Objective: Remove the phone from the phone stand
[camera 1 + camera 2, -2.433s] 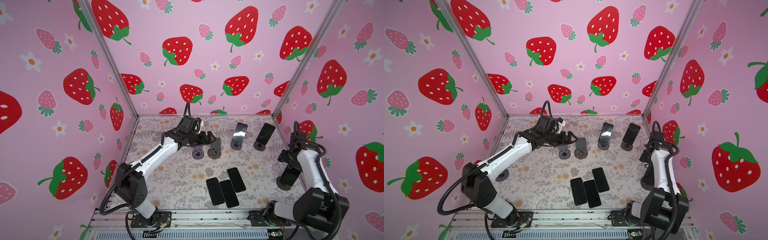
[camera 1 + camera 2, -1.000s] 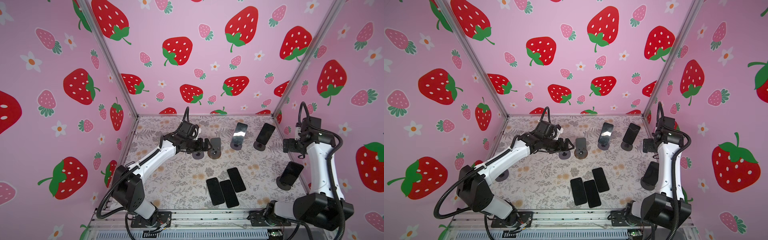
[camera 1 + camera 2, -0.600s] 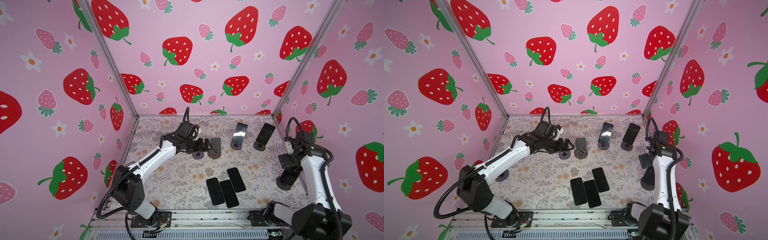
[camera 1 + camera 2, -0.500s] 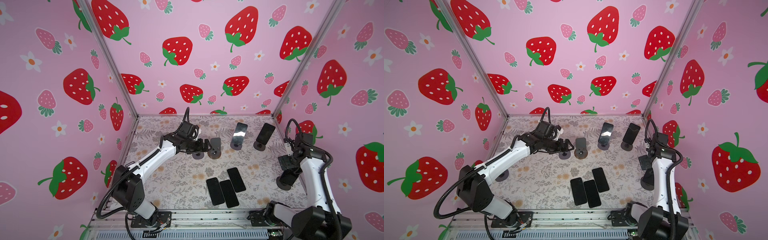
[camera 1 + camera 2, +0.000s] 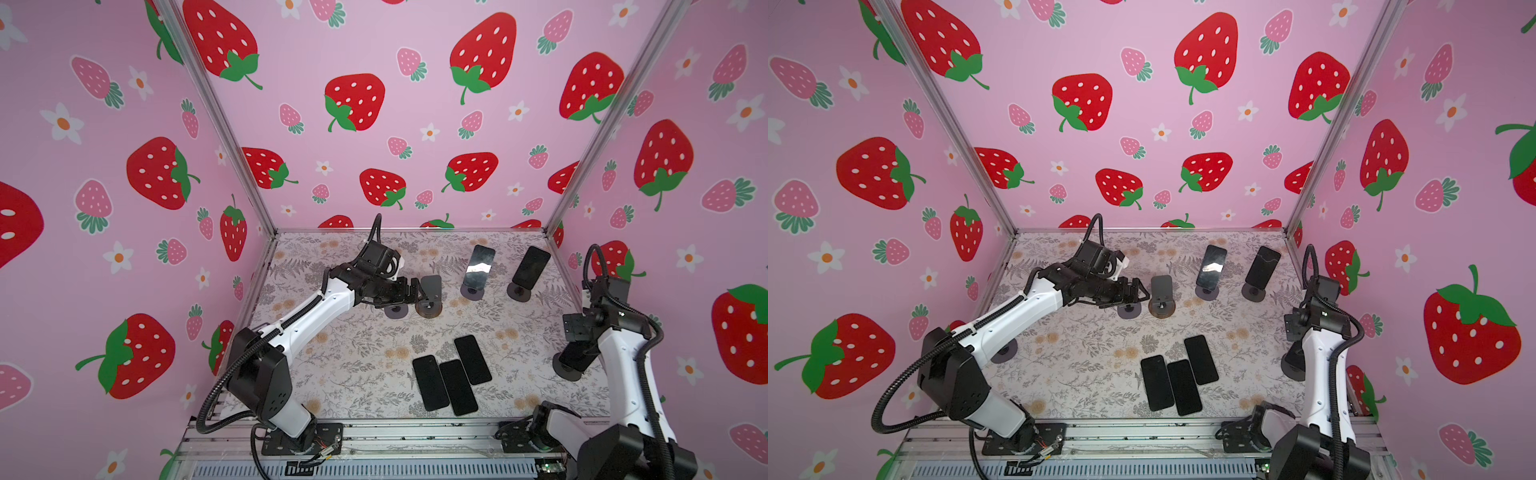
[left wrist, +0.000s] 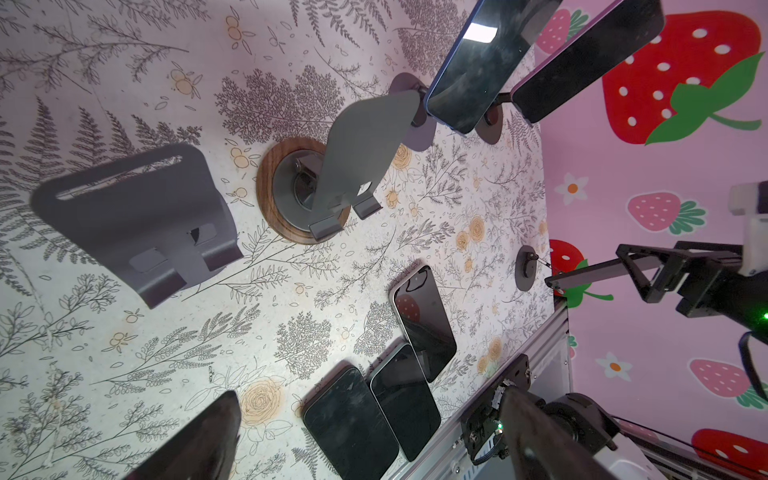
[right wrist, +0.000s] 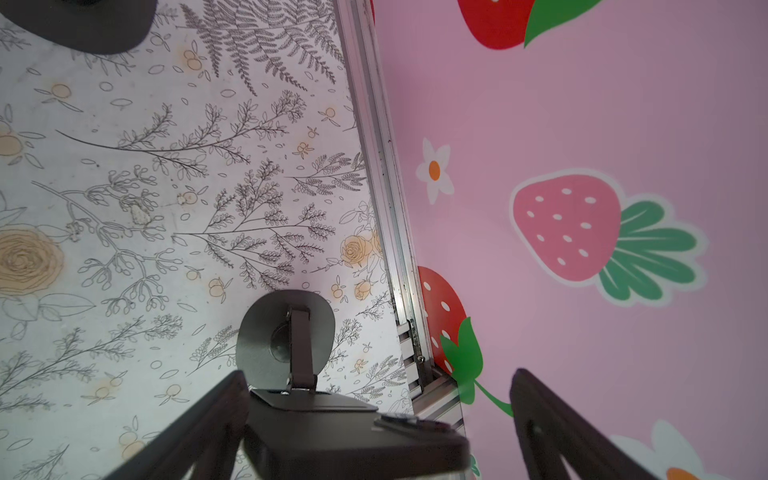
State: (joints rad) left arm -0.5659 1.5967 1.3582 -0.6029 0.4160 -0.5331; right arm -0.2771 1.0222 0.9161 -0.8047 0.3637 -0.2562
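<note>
A dark phone (image 7: 353, 432) leans on a grey round-based phone stand (image 7: 286, 332) near the right wall, seen in both top views (image 5: 571, 357). My right gripper (image 7: 378, 374) hangs over it, open, with the phone's top edge between the fingers. One finger (image 7: 208, 415) is close beside the phone and the other (image 7: 552, 424) is well apart from it. My left gripper (image 5: 411, 291) is open and holds nothing, beside two bare stands (image 6: 137, 224) (image 6: 357, 153). Two more phones (image 5: 478, 266) (image 5: 531, 266) rest on stands at the back.
Three phones (image 5: 430, 382) (image 5: 457, 386) (image 5: 473, 359) lie flat side by side near the front edge. The right wall and its metal rail (image 7: 386, 187) run close to the right gripper. A small round base (image 5: 1003, 355) shows under the left arm.
My right arm has risen a little and turned, and is still over the phone on the front right stand. The left arm has moved a little and is slightly lower.
</note>
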